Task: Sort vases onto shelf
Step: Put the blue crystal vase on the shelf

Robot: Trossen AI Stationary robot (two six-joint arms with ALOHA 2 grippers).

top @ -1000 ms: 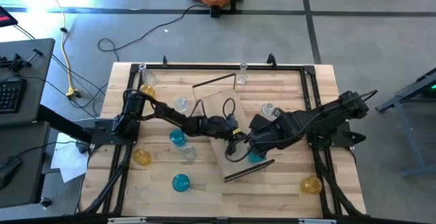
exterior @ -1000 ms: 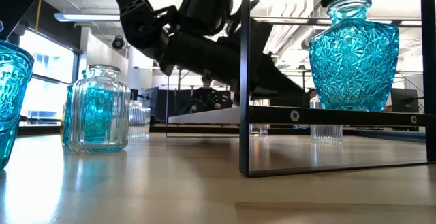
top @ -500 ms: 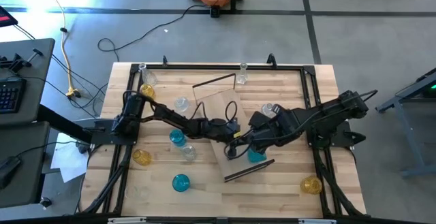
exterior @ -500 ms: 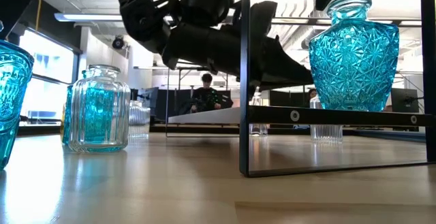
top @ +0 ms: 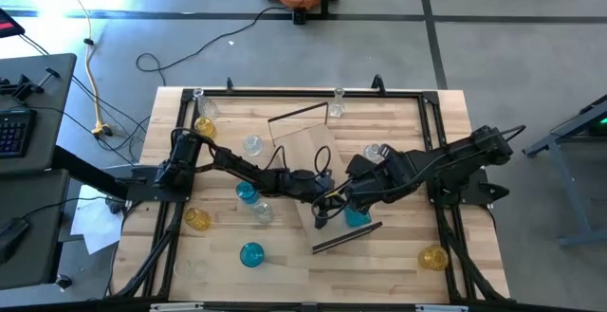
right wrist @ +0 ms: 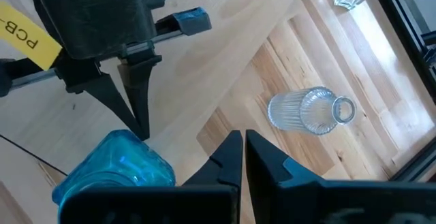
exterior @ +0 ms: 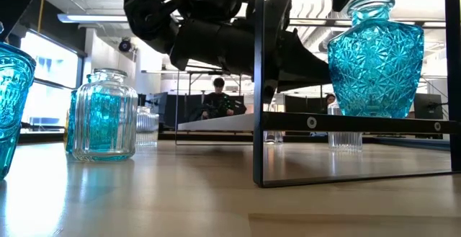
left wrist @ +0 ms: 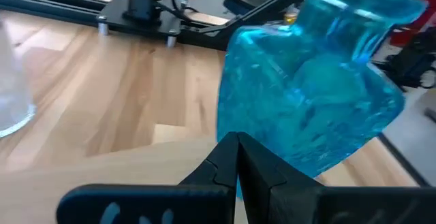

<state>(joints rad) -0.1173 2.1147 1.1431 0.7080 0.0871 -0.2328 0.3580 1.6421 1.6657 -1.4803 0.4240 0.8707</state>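
Seen from above, both closed end effectors, left (top: 325, 201) and right (top: 334, 205), are met at the blue vase (top: 357, 217) on the shelf (top: 318, 165) mid-surface, the left arm having been extended further. At wrist level, brittle, slippery glass is shown, best gripped by the neck.

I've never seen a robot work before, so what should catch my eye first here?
Two dark arms meet mid-table over a bright blue vase standing on the tilted shelf. The left gripper and the right gripper both have their fingers shut beside it. Other vases lie scattered around.
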